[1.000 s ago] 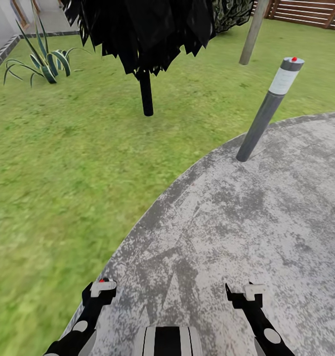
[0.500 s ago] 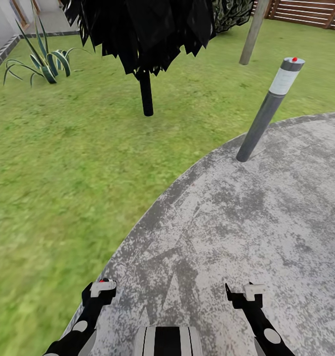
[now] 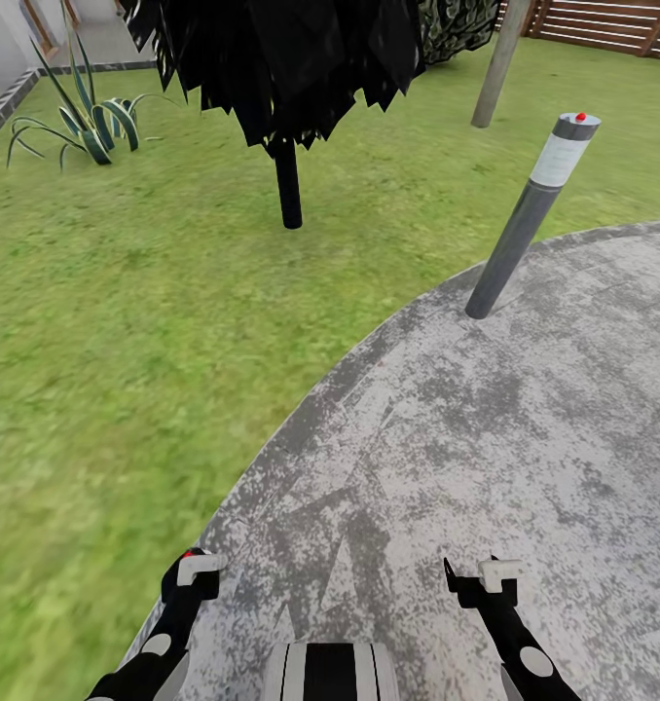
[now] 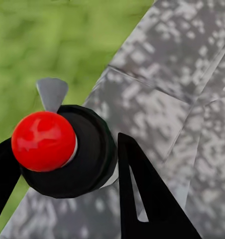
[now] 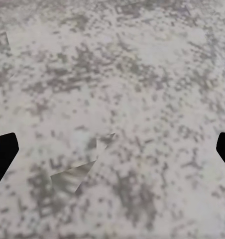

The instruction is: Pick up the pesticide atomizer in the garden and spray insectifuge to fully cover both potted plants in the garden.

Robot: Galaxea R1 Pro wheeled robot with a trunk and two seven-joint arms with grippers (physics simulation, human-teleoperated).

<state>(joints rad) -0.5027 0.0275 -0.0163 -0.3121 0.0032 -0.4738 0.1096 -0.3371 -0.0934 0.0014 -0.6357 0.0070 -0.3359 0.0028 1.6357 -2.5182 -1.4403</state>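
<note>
Left gripper point(image 3: 196, 572) looked pinched on the atomizer point(image 4: 77, 169), which sat between its fingers with the red-tipped top facing the wrist cam, probably just carried low over the patio point(image 3: 466, 419) edge for the trip to the plants. Right gripper point(image 3: 486, 574) was spread wide, empty. Versus half a second before, only the left wrist had twisted a bit

No text, label, brand, number or sign can be read anywhere. The pale band on the grey lamp post point(image 3: 525, 216) is blank, the stone patio point(image 3: 486, 458) carries only mottling, and the wooden fence point(image 3: 603, 21) shows bare slats.
</note>
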